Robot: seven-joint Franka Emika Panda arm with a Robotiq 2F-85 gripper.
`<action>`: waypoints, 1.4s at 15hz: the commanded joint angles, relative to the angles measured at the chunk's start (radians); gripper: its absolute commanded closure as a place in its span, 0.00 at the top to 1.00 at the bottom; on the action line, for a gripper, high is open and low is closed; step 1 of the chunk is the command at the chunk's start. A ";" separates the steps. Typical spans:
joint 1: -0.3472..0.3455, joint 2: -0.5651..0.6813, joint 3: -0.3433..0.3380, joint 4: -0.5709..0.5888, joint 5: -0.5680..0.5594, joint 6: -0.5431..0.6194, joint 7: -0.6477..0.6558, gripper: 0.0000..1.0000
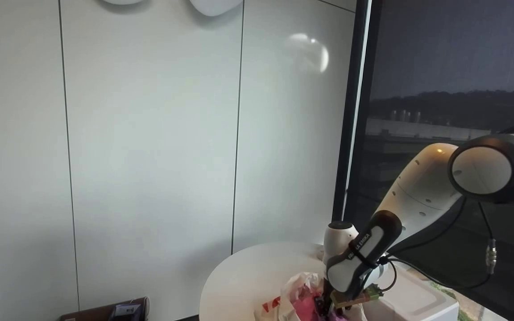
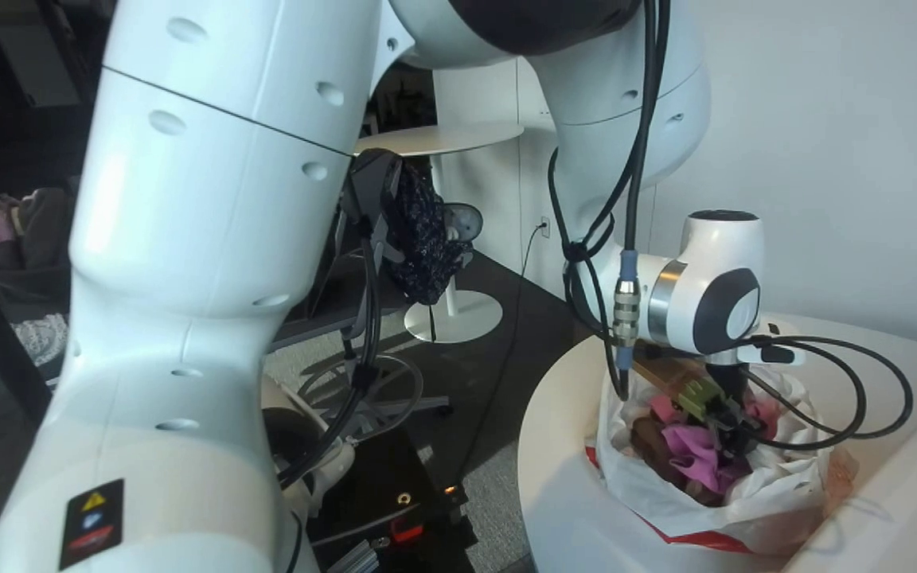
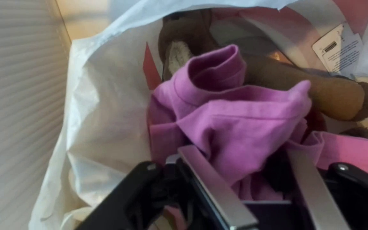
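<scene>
On the rounded white counter (image 2: 562, 477): a white plastic bag (image 2: 661, 508) with red print stands open at the top.
Tool (image 3: 241, 151): points down into the bag, its two fingers (image 3: 217, 187) parted, folds of purple cloth (image 3: 241, 118) lying between them.
Purple cloth: crumpled inside the bag, partly covering a brown plush toy (image 3: 337, 95) with a dark-tipped leg.
Pink cloth (image 3: 356, 155): just beside the purple.
Printed label (image 3: 334, 52): white, up against the bag's inside, near the plush leg.
White box (image 1: 422, 298): just beside the bag.
</scene>
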 commanded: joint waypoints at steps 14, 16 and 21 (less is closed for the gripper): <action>-0.224 -0.528 0.018 -0.101 0.592 -0.435 -0.425 0.07; -0.239 -0.611 -0.026 -0.103 0.570 -0.417 -0.396 0.07; -0.299 -0.670 -0.109 -0.056 0.432 -0.309 -0.340 0.07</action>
